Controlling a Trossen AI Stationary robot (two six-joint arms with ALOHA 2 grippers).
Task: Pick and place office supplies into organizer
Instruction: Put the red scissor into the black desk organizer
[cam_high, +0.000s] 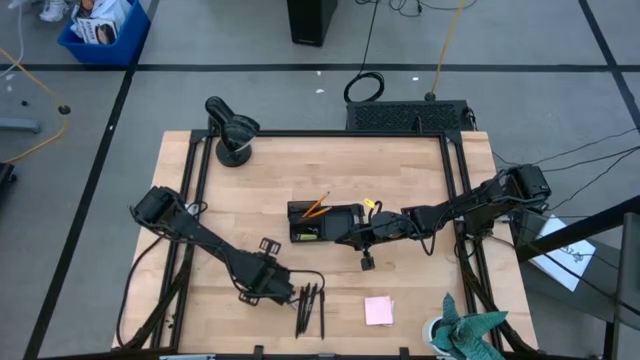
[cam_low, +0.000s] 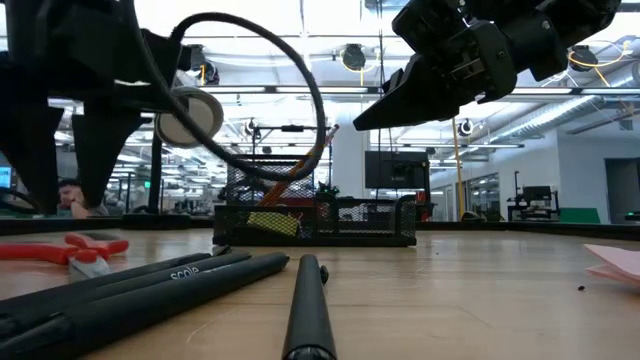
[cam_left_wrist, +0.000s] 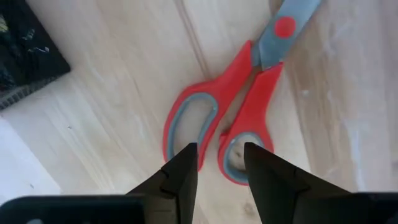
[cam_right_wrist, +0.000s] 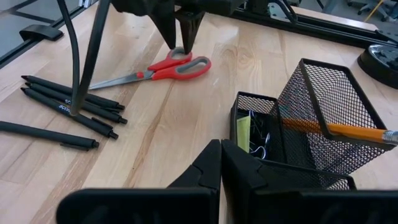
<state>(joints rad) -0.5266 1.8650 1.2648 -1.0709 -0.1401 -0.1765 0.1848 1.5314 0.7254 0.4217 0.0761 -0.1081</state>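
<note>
High view, left gripper (cam_high: 283, 292) fingers parted astride scissors (cam_left_wrist: 239, 106) handle near front edge, right gripper (cam_high: 350, 232) fingers closed beside organizer (cam_high: 325, 222).

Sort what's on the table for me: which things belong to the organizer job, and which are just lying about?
Job:
scissors, under the open left gripper
pens
sticky pad
pencil, already in the organizer
right gripper, shut, above the organizer

Lying about:
teal cloth
round black device
</note>
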